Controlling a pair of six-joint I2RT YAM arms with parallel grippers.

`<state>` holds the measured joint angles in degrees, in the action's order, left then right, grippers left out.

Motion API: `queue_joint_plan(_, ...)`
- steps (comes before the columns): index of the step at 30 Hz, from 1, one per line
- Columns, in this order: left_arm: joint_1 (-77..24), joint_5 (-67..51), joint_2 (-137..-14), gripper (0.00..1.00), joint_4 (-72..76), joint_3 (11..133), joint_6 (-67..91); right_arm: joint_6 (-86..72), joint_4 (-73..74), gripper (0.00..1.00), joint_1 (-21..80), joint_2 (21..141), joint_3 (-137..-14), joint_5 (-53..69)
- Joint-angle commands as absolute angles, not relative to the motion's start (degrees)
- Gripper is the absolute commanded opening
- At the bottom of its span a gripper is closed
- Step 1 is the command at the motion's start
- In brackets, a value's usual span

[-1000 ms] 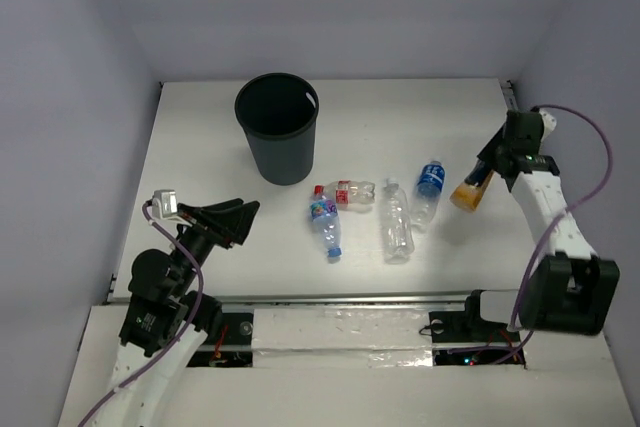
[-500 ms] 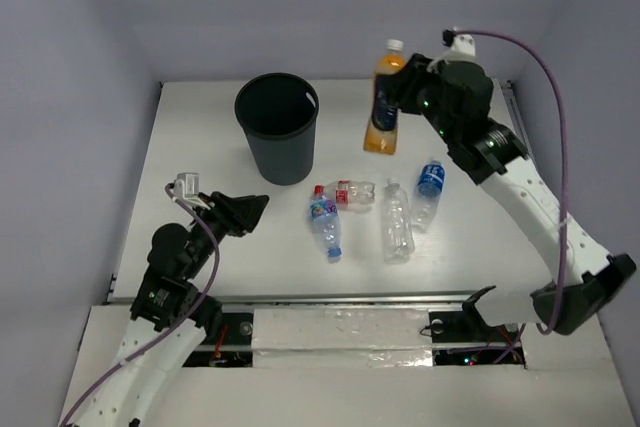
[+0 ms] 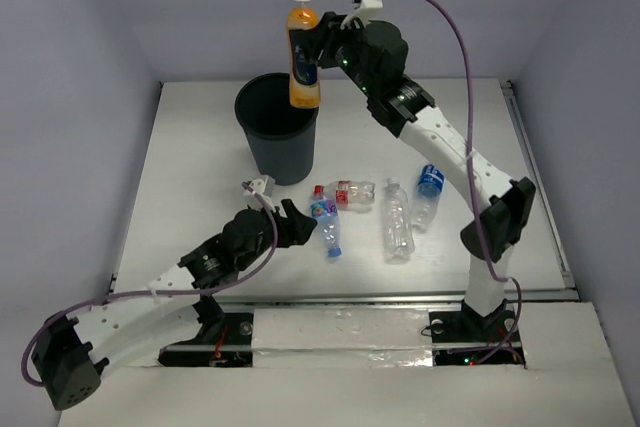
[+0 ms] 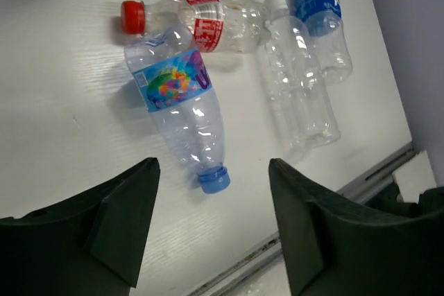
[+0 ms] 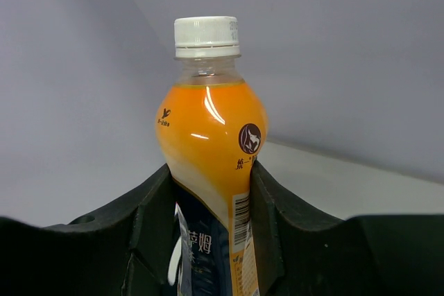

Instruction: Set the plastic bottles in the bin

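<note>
Top: right gripper [image 3: 322, 45] clamped orange bottle [image 3: 303, 62] upright, seemingly over bin [image 3: 280, 152], release judged next; left wrist: left gripper [image 4: 211, 178] agape above blue-label bottle [image 4: 177, 95] lying flat; right wrist: fingers [image 5: 149, 213] pinched orange bottle's waist.

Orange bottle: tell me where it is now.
Top view, back centre-left: the orange bottle is upright in the right gripper, held in the air over the bin's right rim.

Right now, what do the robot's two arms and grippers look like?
The left arm and right arm have white links and black joints. A purple cable runs along each. The left gripper and right gripper have two black, wedge-shaped fingers each.
</note>
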<state>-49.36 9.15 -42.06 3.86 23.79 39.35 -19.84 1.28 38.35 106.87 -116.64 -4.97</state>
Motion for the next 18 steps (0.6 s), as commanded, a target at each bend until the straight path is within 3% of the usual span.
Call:
queue_joint_plan(1, -50.8, 15.9, -44.6, 0.64, 8.3, 25.1, 42.1, -17.4, -4.4, 0.42, 39.5, 112.5, -123.7, -3.5)
queue_joint_plan(5, -52.0, 17.4, -47.7, 0.75, 10.3, 24.0, 44.1, -14.6, -4.1, 0.42, 40.5, 118.4, -128.0, -5.5)
queue_joint_plan(8, -52.6, 17.8, -50.8, 0.77, 12.0, 24.3, 44.7, -14.2, -3.4, 0.46, 41.0, 121.0, -129.6, -5.4)
queue_joint_plan(12, -52.6, 19.2, -54.6, 0.78, 13.9, 24.3, 45.2, -12.6, -4.9, 0.6, 41.7, 120.6, -126.7, -5.3)
queue_joint_plan(15, -52.6, 19.8, -57.6, 0.79, 15.9, 25.1, 45.0, -10.8, -6.4, 0.79, 42.9, 119.0, -122.9, -5.3)
queue_joint_plan(18, -52.6, 20.3, -60.5, 0.79, 16.2, 26.6, 44.9, -10.5, -7.4, 0.84, 42.9, 117.2, -120.9, -5.0)
